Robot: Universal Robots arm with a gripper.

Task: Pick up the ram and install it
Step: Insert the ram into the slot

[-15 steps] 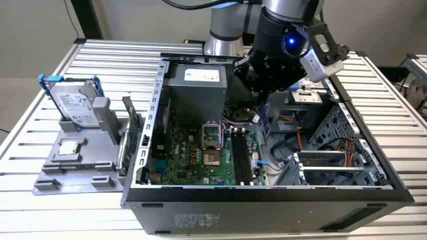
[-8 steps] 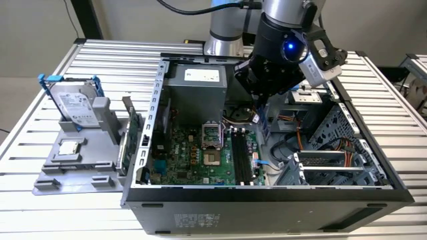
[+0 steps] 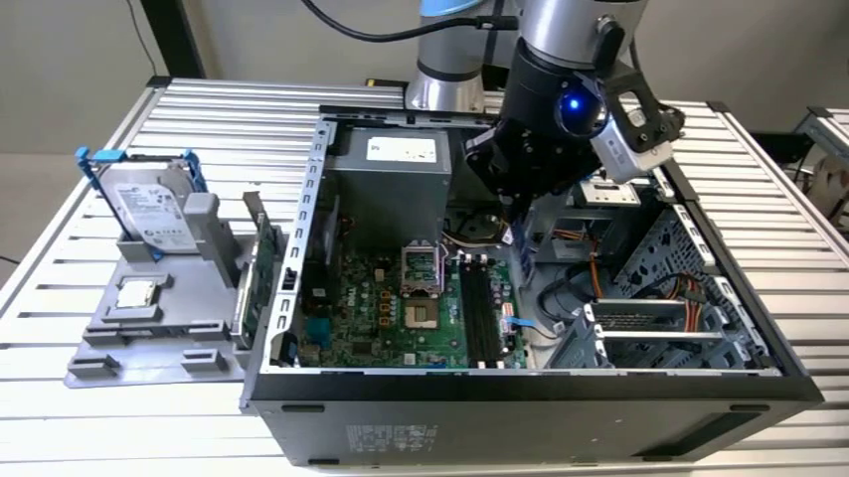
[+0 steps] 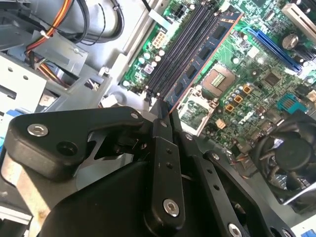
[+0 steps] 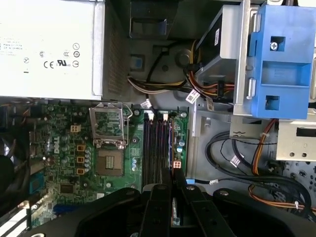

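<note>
Even room light; table [image 3: 133,417] bright, case [image 3: 531,412] interior dimmer, gripper [image 4: 165,109] dark; blue lamp [image 3: 575,105] glows.

We see slatted metal table [image 3: 80,417] filling most of scene; pale plain wall [image 3: 265,40] behind (dark post [image 3: 173,35] against it); beige floor [image 3: 34,199] at exterior view's left. Light even.

In the exterior view the arm [image 3: 564,99] runs off the 12 o'clock edge. In the second wrist view the gripper [image 4: 167,111] covers the ram's [image 4: 205,54] near end, whether the ram touches a slot [image 4: 180,47] cannot be told, and the fan [image 4: 291,158] is cropped.
</note>
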